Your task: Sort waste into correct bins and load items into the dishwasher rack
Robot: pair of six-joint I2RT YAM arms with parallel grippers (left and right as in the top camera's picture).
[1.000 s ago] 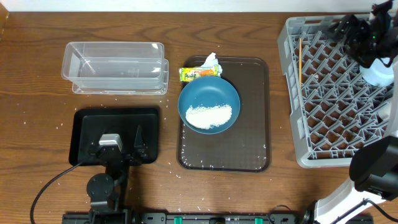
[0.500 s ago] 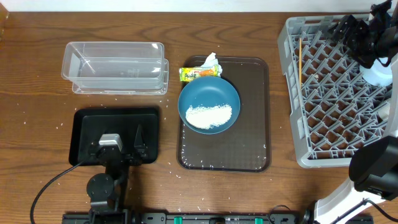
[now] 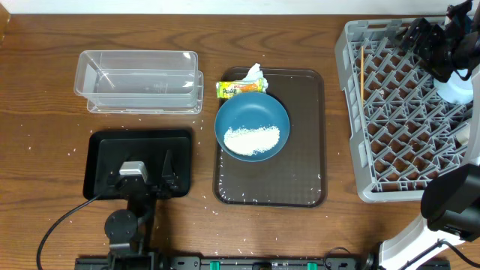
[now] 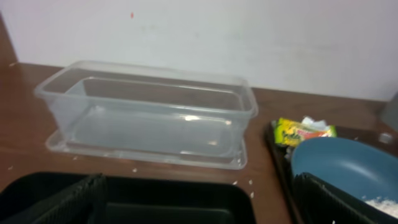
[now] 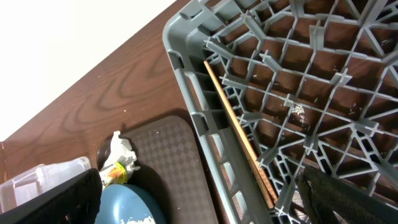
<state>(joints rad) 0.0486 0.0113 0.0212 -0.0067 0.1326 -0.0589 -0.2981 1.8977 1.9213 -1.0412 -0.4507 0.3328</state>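
The dark-blue dish [image 3: 252, 126] holds white rice [image 3: 251, 140] on the brown serving tray [image 3: 300, 172]. The yellow-green wrapper [image 3: 238, 89] and white tissue [image 3: 253, 73] lie at the tray's far left corner. My left gripper [image 3: 142, 174] is open and empty over the black tray [image 3: 101, 161]; its jaws [image 4: 199, 208] face the clear tub [image 4: 149, 115]. My right gripper [image 3: 427, 39] is open and empty above the grey rack [image 3: 409, 112]; its jaws [image 5: 205, 211] hang over the rack's far right corner. The chopsticks [image 5: 239, 134] lie inside the rack along its left wall.
The clear tub [image 3: 139, 81] stands behind the black tray. A pale round item [image 3: 455, 88] sits in the rack under the right arm; I cannot tell what it is. Loose rice grains dot the table and the serving tray.
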